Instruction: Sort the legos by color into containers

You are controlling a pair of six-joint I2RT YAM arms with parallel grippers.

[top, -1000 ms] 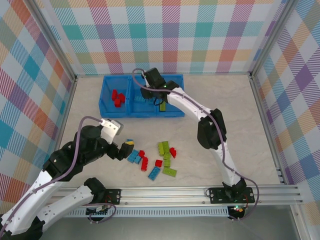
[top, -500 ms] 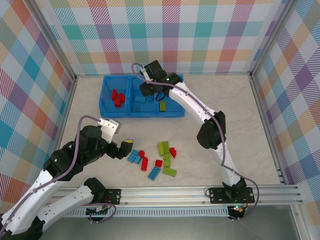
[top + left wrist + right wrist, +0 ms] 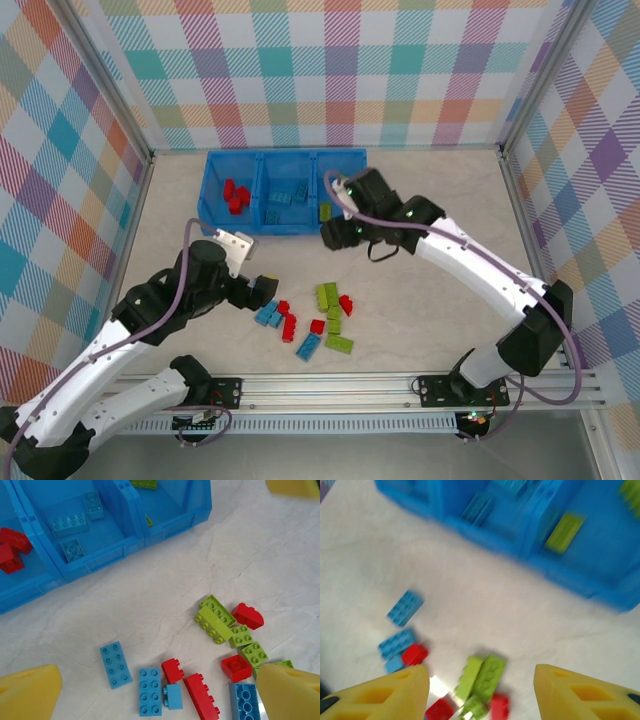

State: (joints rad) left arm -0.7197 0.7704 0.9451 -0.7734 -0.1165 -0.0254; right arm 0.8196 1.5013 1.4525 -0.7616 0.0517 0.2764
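The blue tray has three containers: red legos lie in the left one, light blue ones in the middle, and two green ones in the right. Loose legos in red, blue and green lie scattered on the table nearer the arms. My left gripper hovers open at the pile's left end, over blue and red bricks, with nothing between its fingers. My right gripper hangs open and empty just in front of the tray, above green legos.
The tray's front wall lies a short way beyond the pile, with bare marbled table between them. Checked walls enclose the table on three sides. The right arm's link stretches across the right half of the table.
The right gripper has drawn back from over the tray's middle compartment to just in front of the tray and opened wider. The left gripper has shifted slightly right toward the pile.
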